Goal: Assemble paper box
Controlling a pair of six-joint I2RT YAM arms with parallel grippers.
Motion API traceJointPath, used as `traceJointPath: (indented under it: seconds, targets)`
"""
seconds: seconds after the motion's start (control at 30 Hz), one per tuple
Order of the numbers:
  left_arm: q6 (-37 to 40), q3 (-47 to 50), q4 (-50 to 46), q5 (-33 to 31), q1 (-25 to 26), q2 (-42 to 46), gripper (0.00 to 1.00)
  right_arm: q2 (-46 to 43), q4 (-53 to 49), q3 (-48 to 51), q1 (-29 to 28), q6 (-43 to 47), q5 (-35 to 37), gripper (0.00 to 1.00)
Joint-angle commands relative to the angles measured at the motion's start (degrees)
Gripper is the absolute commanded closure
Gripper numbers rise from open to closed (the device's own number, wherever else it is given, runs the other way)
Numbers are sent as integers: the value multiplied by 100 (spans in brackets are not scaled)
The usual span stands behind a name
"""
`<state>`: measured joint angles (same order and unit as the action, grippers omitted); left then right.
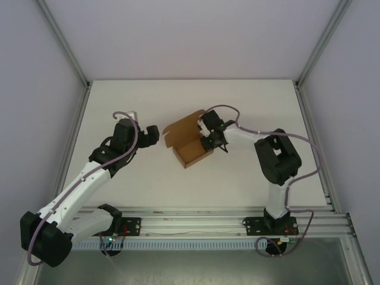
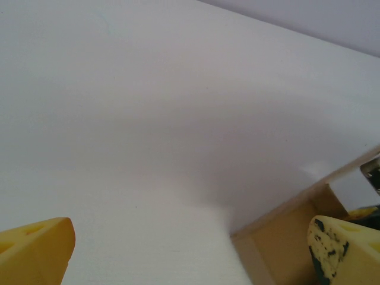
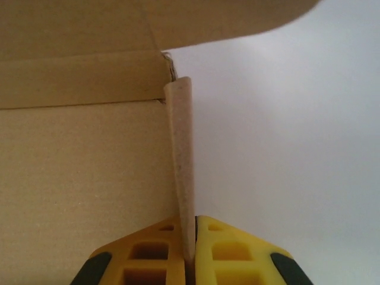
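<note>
At nine o'clock of the paper box [image 1: 189,145], the left gripper [image 1: 152,135] hangs just beside it with fingers spread wide, holding nothing; the left wrist view shows a corner of brown card near its right finger [image 2: 341,246]; the box sits near the middle of the table [image 1: 249,107], half-formed, its tray open upward and a lid flap [image 1: 181,124] raised at its eleven o'clock side; at three o'clock, the right gripper [image 3: 189,252] is pressed together on the thin edge of an upright side wall [image 3: 181,160]; I judge that, with nothing bracing the nine o'clock side, a pull could drag the light box across the table, or crease or tear the pinched wall.
</note>
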<state>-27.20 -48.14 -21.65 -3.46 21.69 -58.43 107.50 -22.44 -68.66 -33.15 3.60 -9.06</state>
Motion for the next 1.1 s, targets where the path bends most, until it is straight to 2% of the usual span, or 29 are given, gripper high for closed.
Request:
traceJointPath:
  seconds: [0.0, 0.07, 0.17, 0.2, 0.23, 0.3, 0.37, 0.47, 0.57, 0.67, 0.73, 0.87, 0.97, 1.07]
  targets:
    - [-75, 124, 169, 28, -19, 91, 0, -414, 165, 377, -259, -2220, 1338, 92]
    - [-33, 142, 293, 146, -18, 22, 0, -456, -107, 492, -448, -2893, 1705, 92]
    - [197, 210, 636, 595, -23, -176, 0, -436, -387, 542, -722, -3490, 1677, 91]
    - [278, 210, 744, 767, -19, -257, 0, -454, -449, 547, -831, -3626, 1759, 88]
    - [326, 196, 823, 925, -19, -356, 0, -487, -472, 547, -930, -3752, 1851, 83]
    - [384, 81, 870, 1273, -21, -600, 0, -603, -243, 619, -1077, -3840, 1923, 63]
    - [537, -50, 886, 1648, -23, -840, 0, -747, -2, 707, -1098, -3938, 1968, 50]
    - [960, -122, 978, 1940, -21, -1099, 0, -1040, 132, 780, -1094, -3777, 2297, 41]
    - [1570, -303, 977, 2365, -25, -1465, 0, -1435, 157, 740, -1071, -2954, 2287, 25]
    - [2186, -717, 741, 2618, -28, -1952, 0, -1851, 347, 840, -987, -1723, 2149, 0]
    - [2658, -966, 581, 2629, -57, -2217, 0, -2059, 495, 856, -745, -917, 1849, 0]
    - [3493, -1692, -18, 2755, -201, -2781, 0, -2186, 496, 552, -141, 766, 687, 0]
    - [4131, -2174, -476, 3333, -387, -3165, 0, -1955, 79, 102, 249, 1889, -572, 0]
    - [4889, -2613, -981, 3579, -464, -3585, 0, -1553, -564, -490, 460, 2632, -1034, 0]
